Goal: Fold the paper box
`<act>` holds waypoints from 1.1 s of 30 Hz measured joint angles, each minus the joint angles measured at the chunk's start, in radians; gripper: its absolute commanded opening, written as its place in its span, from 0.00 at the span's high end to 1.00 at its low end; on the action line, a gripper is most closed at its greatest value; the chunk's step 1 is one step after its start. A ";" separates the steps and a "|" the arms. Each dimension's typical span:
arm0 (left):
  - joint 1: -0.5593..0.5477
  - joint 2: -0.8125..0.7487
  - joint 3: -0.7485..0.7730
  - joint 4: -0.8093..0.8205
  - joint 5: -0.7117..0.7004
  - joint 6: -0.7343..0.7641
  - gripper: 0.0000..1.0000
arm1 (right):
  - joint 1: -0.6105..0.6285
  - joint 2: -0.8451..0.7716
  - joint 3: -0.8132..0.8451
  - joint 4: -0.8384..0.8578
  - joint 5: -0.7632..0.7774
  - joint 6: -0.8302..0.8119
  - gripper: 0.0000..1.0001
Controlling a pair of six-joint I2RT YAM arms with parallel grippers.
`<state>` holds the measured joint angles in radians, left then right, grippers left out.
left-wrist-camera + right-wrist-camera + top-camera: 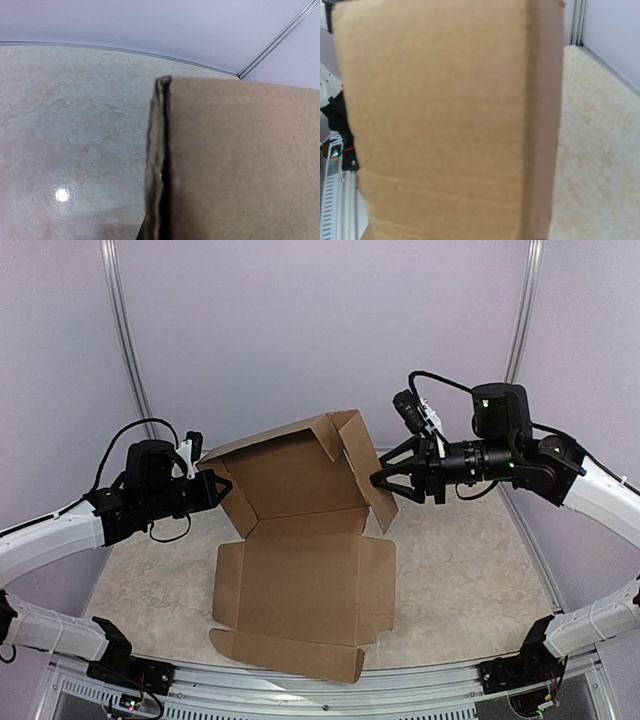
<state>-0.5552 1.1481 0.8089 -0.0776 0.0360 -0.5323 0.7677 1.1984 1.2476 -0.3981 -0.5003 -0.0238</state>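
The paper box (305, 575) is a brown cardboard sheet lying on the table, with its back panel (290, 475) raised upright and side flaps bent forward. My left gripper (218, 486) is at the raised panel's left flap. In the left wrist view the flap's edge (159, 165) runs straight down into the jaws, so it looks pinched; the fingers are hidden. My right gripper (377, 480) is partly open against the right flap (362, 465). In the right wrist view the cardboard face (445, 125) fills the frame and hides the fingers.
The table (460, 570) has a pale marbled surface with a metal rail along its near edge (400, 685). Lilac walls with upright metal posts (122, 330) close in the back and sides. The box's front flap (290, 655) reaches close to the near rail.
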 measured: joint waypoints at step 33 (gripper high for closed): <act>-0.214 0.165 0.138 -0.269 -0.527 -0.073 1.00 | 0.085 0.293 -0.265 0.534 0.505 0.282 0.58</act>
<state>-0.7692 1.3128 0.9470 -0.3466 -0.4911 -0.6056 0.8528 1.4914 0.9825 0.1360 0.0051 0.2581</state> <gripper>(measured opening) 0.028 0.419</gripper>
